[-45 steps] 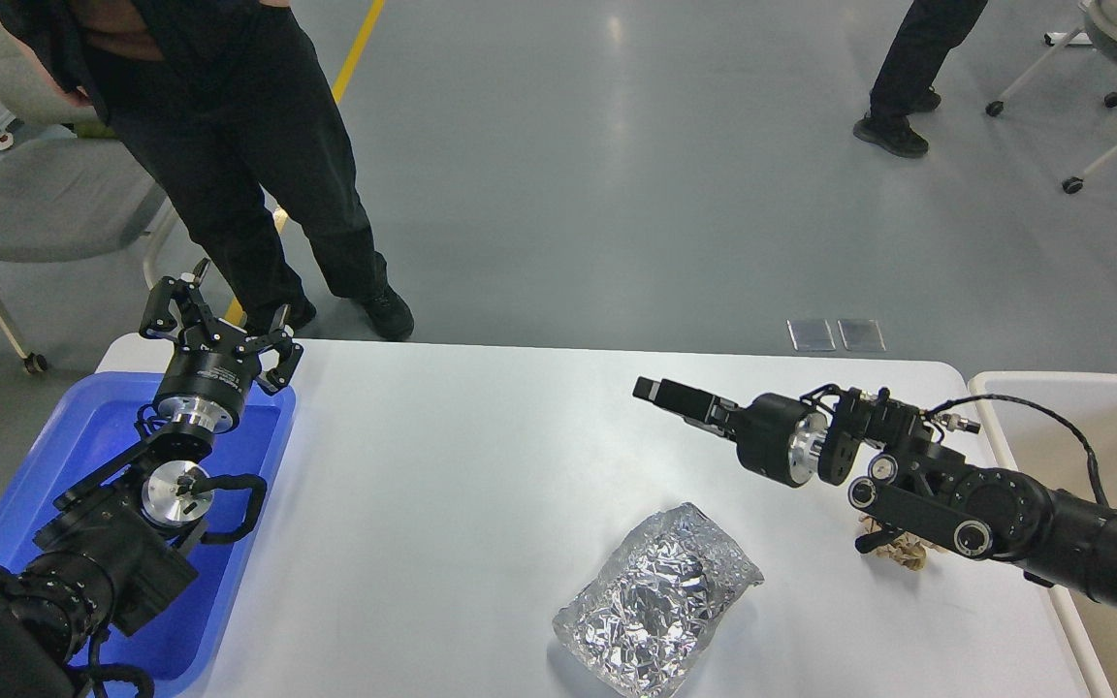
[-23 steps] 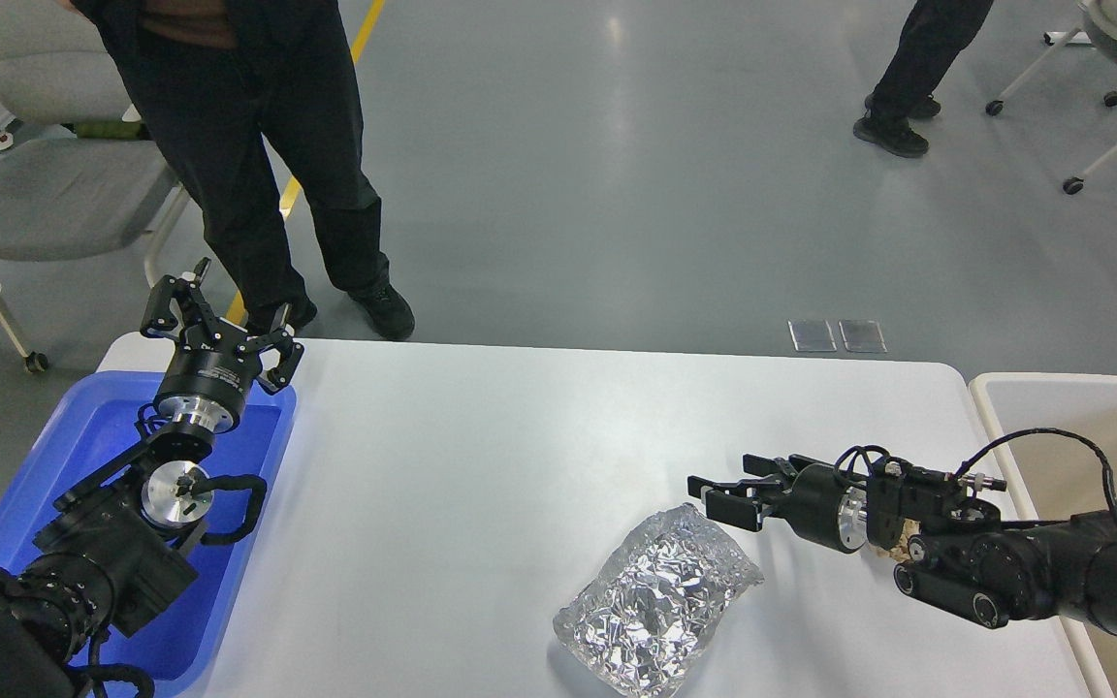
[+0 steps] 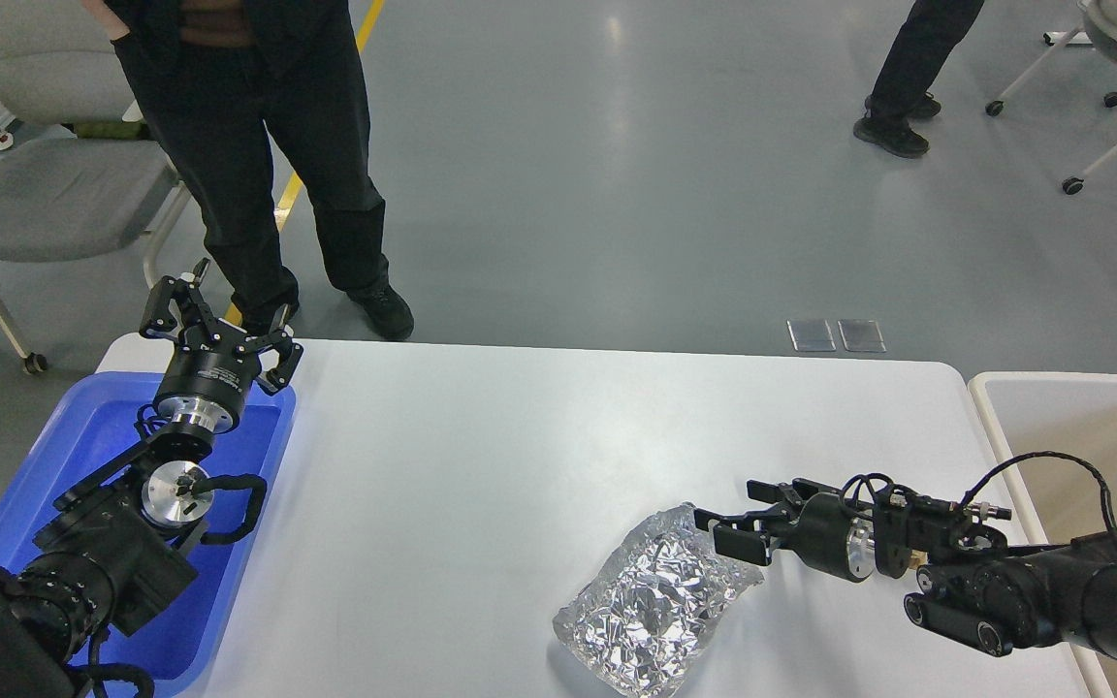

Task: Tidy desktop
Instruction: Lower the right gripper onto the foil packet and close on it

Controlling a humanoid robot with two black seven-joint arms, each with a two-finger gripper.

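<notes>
The white desktop (image 3: 481,456) holds a crumpled silver foil packet (image 3: 655,606) near its front right. My right gripper (image 3: 735,516) is open, low over the desktop, with its fingertips at the packet's upper right corner; I cannot tell if they touch it. My left gripper (image 3: 217,325) is open and empty, held up over the far corner of the blue tray (image 3: 45,465).
A beige-white tub (image 3: 1082,407) stands off the desktop's right edge. A person in black (image 3: 258,145) stands at the far left edge, and another (image 3: 908,87) further back right. Chairs stand at the far left and far right.
My right arm has swung down and toward me, from above mid-table to the foil packet's corner, and its gripper now shows open. A brown crumpled scrap near it is now hidden. The left arm has not moved.
</notes>
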